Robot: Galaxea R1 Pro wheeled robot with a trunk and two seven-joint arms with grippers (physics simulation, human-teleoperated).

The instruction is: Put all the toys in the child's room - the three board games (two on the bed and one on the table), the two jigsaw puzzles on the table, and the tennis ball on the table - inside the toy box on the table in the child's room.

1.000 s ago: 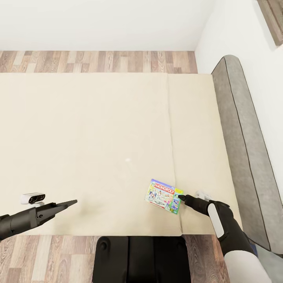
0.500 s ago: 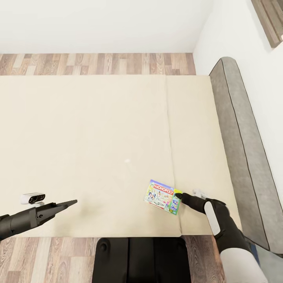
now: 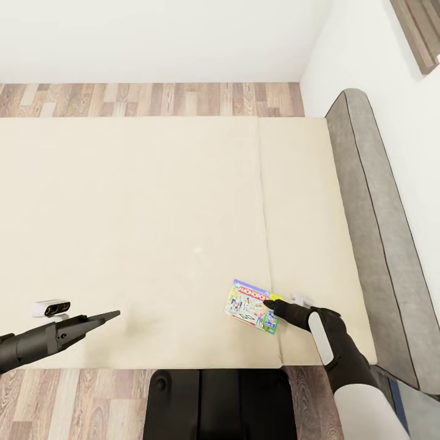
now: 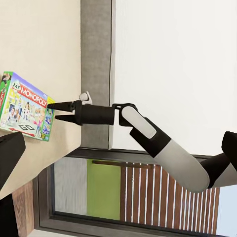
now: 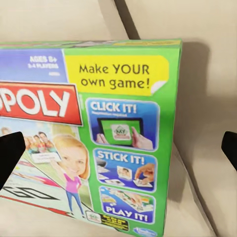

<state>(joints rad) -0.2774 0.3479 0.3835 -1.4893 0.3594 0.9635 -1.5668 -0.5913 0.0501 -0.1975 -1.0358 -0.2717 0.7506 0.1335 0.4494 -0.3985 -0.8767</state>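
Right gripper [image 4: 55, 111] parted at the Monopoly box [image 3: 250, 305] corner (gripping nothing), box flat on the bed [image 3: 153, 214], long axis toward the gripper.

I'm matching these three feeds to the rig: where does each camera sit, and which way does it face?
Head view: on the head, facing down on the bed; both arms show, right gripper at the board game.
Left wrist view: on the left arm, facing across the bed at the right gripper.
Right wrist view: on the right arm, facing the game close up; dark fingertips at the edges.
All three share the game.
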